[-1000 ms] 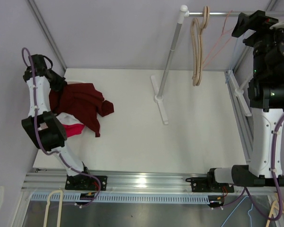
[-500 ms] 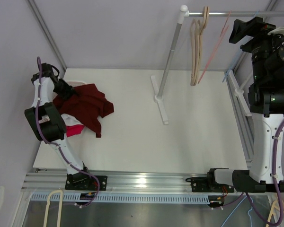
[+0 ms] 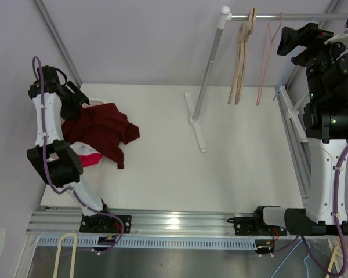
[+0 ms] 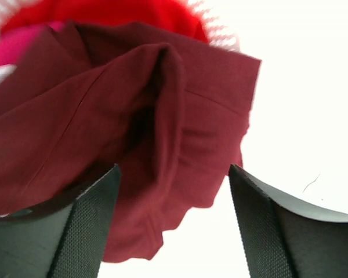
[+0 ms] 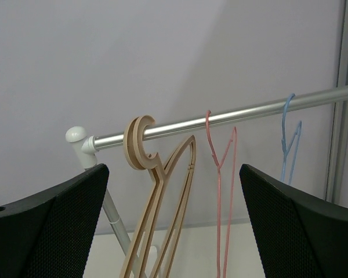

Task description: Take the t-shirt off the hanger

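The dark red t-shirt (image 3: 101,130) lies crumpled at the table's left side, off any hanger. My left gripper (image 3: 80,99) hovers just over its back left edge, open and holding nothing. In the left wrist view the t-shirt (image 4: 162,116) fills the space ahead of the open left gripper (image 4: 174,174). A bare pink wire hanger (image 3: 267,63) hangs on the rail (image 3: 267,17). My right gripper (image 3: 287,39) stands open just right of it. In the right wrist view the pink hanger (image 5: 220,191) hangs ahead of the open right gripper (image 5: 173,171).
Two wooden hangers (image 3: 239,63) hang left of the pink one, and a blue wire hanger (image 5: 287,139) to its right. The rack's post and foot (image 3: 196,124) stand mid-table. Pink and red cloth (image 3: 90,157) lies under the t-shirt. Spare hangers (image 3: 64,255) lie below the front rail.
My left gripper has opened and let go of the t-shirt, which settled on the pile. The pink hanger has swung back to hang straight. The right gripper has shifted slightly left.
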Motion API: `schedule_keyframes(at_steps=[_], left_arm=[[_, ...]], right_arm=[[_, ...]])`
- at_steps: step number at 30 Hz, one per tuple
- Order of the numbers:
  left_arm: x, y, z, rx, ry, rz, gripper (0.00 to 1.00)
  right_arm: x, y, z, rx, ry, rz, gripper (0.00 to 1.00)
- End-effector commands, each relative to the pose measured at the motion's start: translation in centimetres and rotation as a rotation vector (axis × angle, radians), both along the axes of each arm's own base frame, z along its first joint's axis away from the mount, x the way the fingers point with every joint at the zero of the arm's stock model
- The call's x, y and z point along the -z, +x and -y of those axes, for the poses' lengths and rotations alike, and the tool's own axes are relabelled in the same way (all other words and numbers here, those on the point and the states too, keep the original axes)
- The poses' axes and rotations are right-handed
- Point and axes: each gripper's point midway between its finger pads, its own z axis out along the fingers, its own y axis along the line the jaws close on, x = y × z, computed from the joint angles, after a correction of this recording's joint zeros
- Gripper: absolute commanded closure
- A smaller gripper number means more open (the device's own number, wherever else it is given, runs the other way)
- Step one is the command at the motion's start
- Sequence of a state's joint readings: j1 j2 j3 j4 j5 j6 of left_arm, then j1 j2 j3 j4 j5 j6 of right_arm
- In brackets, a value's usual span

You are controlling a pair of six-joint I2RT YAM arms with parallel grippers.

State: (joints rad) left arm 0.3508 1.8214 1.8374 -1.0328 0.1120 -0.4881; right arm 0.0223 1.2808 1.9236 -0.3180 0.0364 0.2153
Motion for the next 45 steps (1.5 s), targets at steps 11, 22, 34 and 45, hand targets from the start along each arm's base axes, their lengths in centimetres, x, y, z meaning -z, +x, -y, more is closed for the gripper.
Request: schedule_keyframes(at_steps=[11, 22, 34, 45], left_arm=[[-23.7, -6.5, 6.4, 0.131, 0.308, 0.629, 0.01], [-23.8, -16.5, 15.4, 0.454, 0.271, 0.974, 0.0], [-17.5, -20.2, 22.7, 0.782, 0.052, 0.952, 0.0], [-9.4, -20.9, 25.8, 0.948, 0.0, 0.822, 0.01]], right_arm=[[2.0, 0.6, -4.7, -0.161, -0.02, -0.064, 0.01], [12.6, -4.3, -12.8, -0.447, -0.045, -0.269, 0.0], [20.1, -9.9, -16.2, -0.681, -0.002, -0.351, 0.01], [29.0, -13.3, -18.4, -0.78, -0.096, -0.529, 0.01]])
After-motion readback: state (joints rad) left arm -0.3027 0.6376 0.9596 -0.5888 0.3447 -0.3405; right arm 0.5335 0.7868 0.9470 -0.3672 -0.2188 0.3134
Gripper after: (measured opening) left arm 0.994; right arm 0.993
